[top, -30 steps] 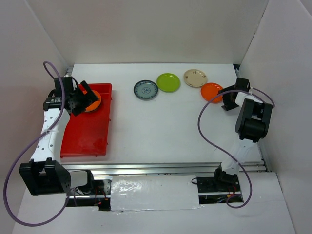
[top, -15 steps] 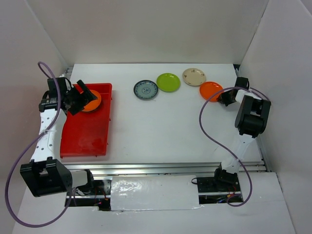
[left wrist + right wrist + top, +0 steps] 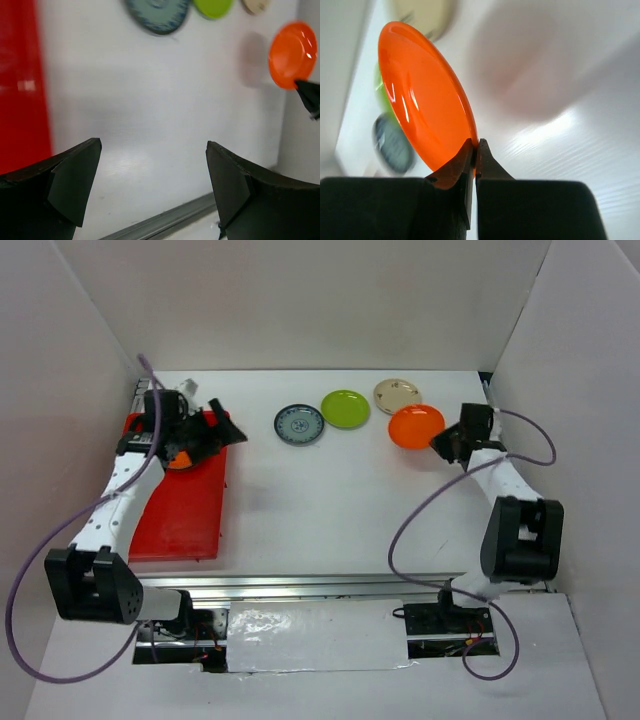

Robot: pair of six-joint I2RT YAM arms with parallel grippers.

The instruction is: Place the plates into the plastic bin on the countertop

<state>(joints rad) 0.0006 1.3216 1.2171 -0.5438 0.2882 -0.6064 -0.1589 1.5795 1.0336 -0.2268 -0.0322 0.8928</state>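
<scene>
While the left gripper [image 3: 152, 144] is held over the far right corner of the red bin [image 3: 180, 515], its jaws are seen spread wide with nothing between them; only bare countertop [image 3: 320, 500] is framed in the gap, with the bin's red off to one side. And there, at the right of the table, an orange plate [image 3: 425, 100] is gripped! The right gripper [image 3: 474, 147] is closed down on the plate's rim, the two fingers pressed almost together with just the thin edge pinched between them. The plate is held tilted, its glossy face turned up and outward, and a soft shadow is thrown on the white surface beneath it. From above, it is placed near the far right side of the countertop, well apart from the bin.

A row of three is laid out along the far edge. The cream plate [image 3: 398, 396] is set just beside the held one, the lime green plate [image 3: 345, 408] is next, and the blue-grey plate [image 3: 299, 424] is nearest the bin, all flat on the countertop and apart from one another. Inside the bin, a second orange plate [image 3: 178, 461] is glimpsed at the far end, largely hidden under the left arm.
</scene>
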